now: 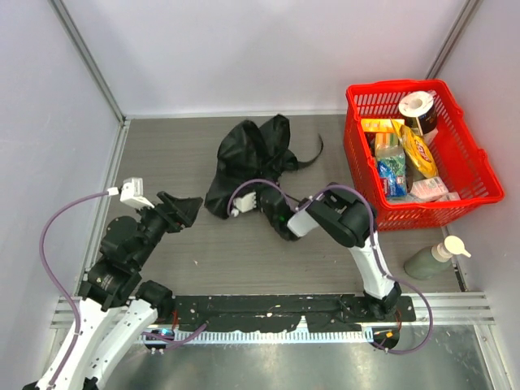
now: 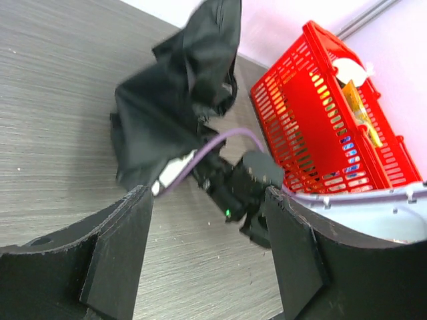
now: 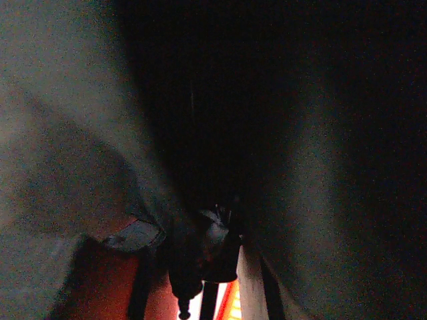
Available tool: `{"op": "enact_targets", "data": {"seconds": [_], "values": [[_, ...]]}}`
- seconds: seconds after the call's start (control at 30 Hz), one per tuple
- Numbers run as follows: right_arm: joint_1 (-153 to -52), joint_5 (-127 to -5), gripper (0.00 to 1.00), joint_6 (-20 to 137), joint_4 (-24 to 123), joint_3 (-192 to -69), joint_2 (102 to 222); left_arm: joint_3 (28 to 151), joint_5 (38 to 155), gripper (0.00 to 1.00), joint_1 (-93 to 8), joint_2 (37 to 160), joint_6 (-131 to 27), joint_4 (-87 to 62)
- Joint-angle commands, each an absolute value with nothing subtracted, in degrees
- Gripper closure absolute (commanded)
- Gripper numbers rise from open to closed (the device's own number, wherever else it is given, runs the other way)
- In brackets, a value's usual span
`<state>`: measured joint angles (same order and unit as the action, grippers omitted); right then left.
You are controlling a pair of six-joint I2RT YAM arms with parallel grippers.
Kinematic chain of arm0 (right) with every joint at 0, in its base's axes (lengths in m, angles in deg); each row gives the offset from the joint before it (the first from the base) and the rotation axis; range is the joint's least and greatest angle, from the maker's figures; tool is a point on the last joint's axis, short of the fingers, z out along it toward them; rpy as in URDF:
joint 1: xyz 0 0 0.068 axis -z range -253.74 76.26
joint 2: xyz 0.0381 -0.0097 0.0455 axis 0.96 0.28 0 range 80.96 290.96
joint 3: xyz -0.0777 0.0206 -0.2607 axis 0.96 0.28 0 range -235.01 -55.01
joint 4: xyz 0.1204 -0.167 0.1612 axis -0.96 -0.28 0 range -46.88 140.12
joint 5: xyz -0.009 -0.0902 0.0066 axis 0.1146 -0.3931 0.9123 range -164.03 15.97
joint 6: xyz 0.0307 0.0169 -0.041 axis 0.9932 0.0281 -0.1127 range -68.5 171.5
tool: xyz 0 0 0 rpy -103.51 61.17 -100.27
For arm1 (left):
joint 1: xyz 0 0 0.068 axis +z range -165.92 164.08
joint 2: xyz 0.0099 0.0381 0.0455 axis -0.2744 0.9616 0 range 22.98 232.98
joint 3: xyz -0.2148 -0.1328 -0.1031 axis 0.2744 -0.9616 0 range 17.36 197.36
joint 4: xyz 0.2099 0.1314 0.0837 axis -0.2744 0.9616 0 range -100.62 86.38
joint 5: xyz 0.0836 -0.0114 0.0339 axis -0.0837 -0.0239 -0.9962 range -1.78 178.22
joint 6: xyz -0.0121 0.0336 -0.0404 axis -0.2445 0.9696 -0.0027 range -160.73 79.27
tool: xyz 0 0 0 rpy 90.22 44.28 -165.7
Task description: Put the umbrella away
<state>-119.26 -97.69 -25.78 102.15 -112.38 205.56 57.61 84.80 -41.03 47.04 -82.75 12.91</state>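
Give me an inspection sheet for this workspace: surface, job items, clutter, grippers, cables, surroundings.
Surface: grey wood-grain table, arms mounted at its near edge.
Job's things: umbrella lies crumpled at middle-back, canopy loose, not put away.
Clutter: red basket of packaged groceries at right; pump bottle beside it, nearer the arms.
Grippers: left gripper open and empty, just left of the umbrella; right gripper pushed into the canopy, jaws hidden by fabric.
Cables: left purple cable loops free of the table; right purple cable arcs over the canopy edge.
Surroundings: white walls on three sides.
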Motion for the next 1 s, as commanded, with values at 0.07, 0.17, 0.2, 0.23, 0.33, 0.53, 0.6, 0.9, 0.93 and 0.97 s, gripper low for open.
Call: {"op": "enact_targets", "data": {"seconds": [0.07,0.17,0.2,0.23,0.33,0.53,0.6,0.9,0.93,0.97], "values": [[-127.34,-105.76,0.99,-16.64,114.31,-102.94,198.32,56.82,75.59,0.30,-40.80,42.33,-87.12,17.41],[-129.11,-103.15,0.99,-2.94,100.62,-101.16,193.74,58.31,69.34,0.32,-40.80,42.67,-88.37,23.03],[-129.11,-101.55,0.99,2.84,93.70,-101.24,191.20,59.28,68.19,0.32,-40.80,43.28,-88.28,25.31],[-129.11,-98.49,0.99,5.25,89.54,-101.50,190.22,60.42,67.14,0.31,-40.80,44.24,-88.19,27.25],[-128.85,-91.81,0.99,12.72,76.46,-102.21,187.23,64.73,67.48,0.30,-40.80,47.84,-87.84,32.17],[-127.89,-76.69,0.99,20.82,67.80,-102.74,186.43,63.78,72.30,0.33,-40.80,50.67,-96.60,35.35],[-127.18,-71.26,0.99,22.92,65.17,-103.61,187.75,62.11,74.58,0.35,-40.80,51.19,-102.48,35.61],[-123.75,-54.96,0.99,31.02,60.68,-102.91,190.29,47.00,87.33,0.27,-40.80,51.63,-119.81,25.97],[-123.75,-54.61,0.99,31.28,60.06,-103.35,190.73,45.24,87.95,0.27,-40.80,51.90,-121.22,23.34],[-123.75,-54.17,0.99,32.16,59.62,-103.70,191.43,43.22,90.31,0.28,-40.80,52.25,-123.15,20.27]]}}
